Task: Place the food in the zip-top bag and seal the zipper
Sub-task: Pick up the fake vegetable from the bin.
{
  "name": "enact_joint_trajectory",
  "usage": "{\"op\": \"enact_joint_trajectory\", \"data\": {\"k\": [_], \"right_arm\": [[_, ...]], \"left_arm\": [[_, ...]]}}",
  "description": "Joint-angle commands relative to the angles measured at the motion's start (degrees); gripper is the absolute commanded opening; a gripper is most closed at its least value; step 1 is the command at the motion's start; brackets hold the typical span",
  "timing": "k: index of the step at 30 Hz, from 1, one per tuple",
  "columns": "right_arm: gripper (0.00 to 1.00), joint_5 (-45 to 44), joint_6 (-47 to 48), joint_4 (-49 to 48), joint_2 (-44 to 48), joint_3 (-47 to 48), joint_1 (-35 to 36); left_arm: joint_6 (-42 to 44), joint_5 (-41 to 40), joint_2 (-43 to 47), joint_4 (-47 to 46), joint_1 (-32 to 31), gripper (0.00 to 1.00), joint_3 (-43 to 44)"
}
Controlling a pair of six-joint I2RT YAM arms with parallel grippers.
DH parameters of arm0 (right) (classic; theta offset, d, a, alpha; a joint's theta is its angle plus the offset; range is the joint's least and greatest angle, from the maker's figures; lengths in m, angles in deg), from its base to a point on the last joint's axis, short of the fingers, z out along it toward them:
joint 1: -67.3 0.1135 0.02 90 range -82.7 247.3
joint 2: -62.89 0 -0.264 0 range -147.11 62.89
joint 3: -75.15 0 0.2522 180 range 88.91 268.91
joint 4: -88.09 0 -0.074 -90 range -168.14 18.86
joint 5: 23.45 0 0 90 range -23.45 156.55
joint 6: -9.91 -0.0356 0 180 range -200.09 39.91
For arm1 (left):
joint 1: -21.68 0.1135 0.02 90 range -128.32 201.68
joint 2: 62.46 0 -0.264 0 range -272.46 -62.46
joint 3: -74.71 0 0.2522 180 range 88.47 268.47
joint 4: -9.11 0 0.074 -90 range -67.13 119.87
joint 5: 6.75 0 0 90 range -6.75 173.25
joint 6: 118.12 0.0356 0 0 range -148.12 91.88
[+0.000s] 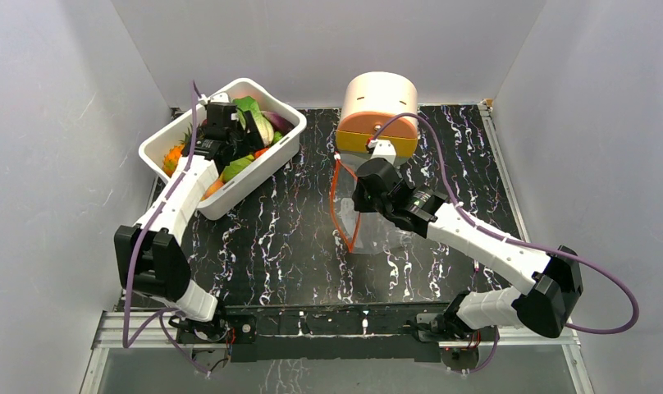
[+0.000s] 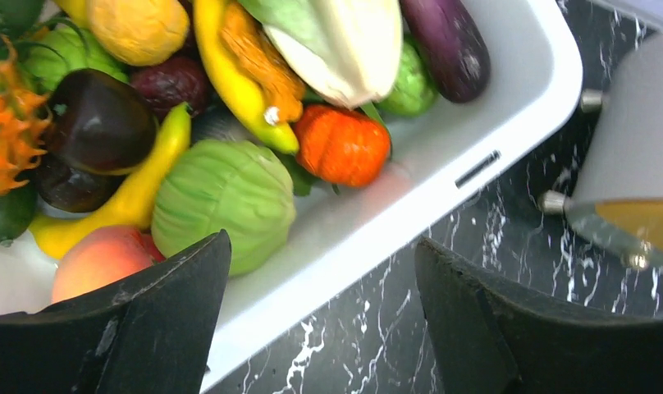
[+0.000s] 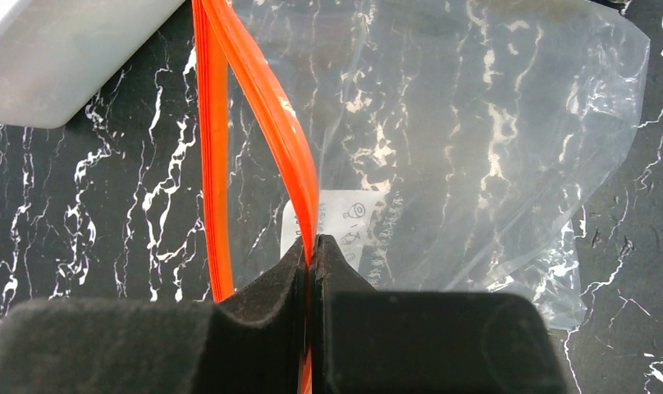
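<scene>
Zipper (image 3: 262, 107) of the clear zip-top bag (image 3: 476, 123) is pinched in the closed right gripper (image 3: 312, 246), its two orange strips parted, mid-table over black marble. Food, including a green cabbage (image 2: 221, 197), fills the white tub (image 2: 517, 82). The left gripper (image 2: 320, 242) hangs over the tub's wall, jaws wide, holding nothing.

Our arms (image 1: 180, 197) are white shells with black joints (image 1: 152, 263); purple cables (image 1: 605, 273) loop beside them, and our claw fingers (image 2: 148, 328) are matte black.
</scene>
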Motion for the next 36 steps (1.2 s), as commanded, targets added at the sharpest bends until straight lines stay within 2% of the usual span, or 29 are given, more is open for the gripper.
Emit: {"op": "enact_joint_trajectory", "data": {"k": [1,8,13,16,19,22,26,30,36], "right_arm": [[0.0,1.7,1.5,-4.9,0.2,0.6,-0.2],[0.0,2.6,4.4,-5.6,0.4,0.3,-0.2],[0.0,2.8,4.1,-6.5,1.9,-0.6,-0.2],[0.0,3.3,4.1,-6.3,2.5,-0.7,-0.2],[0.0,3.9,4.5,-7.0,3.1,-1.4,-0.2],[0.0,4.7,4.6,-6.7,2.8,-1.0,-0.2],[0.0,5.4,5.3,-6.7,2.3,-0.1,-0.2],[0.0,7.6,6.9,-7.5,2.0,-0.3,-0.2],[0.0,10.8,7.0,-8.8,1.7,-1.0,-0.2]], "left_arm": [[-3.4,-4.9,-1.1,-6.7,2.8,0.82,1.9],[-6.3,-5.7,-6.5,-9.6,4.6,0.91,6.2],[-7.7,-5.7,-12.7,-6.0,5.8,0.96,12.8],[-8.9,-2.3,-16.2,-5.8,6.8,0.98,15.7],[-9.6,1.0,-19.4,-6.2,7.1,0.98,18.5],[-10.0,0.4,-22.2,-4.9,7.2,0.98,21.4],[-9.5,0.1,-24.6,-7.4,7.5,0.98,21.8],[-10.8,3.6,-27.2,-8.7,7.9,0.98,22.4],[-12.0,5.1,-31.8,-9.9,7.9,0.95,24.2]]}}
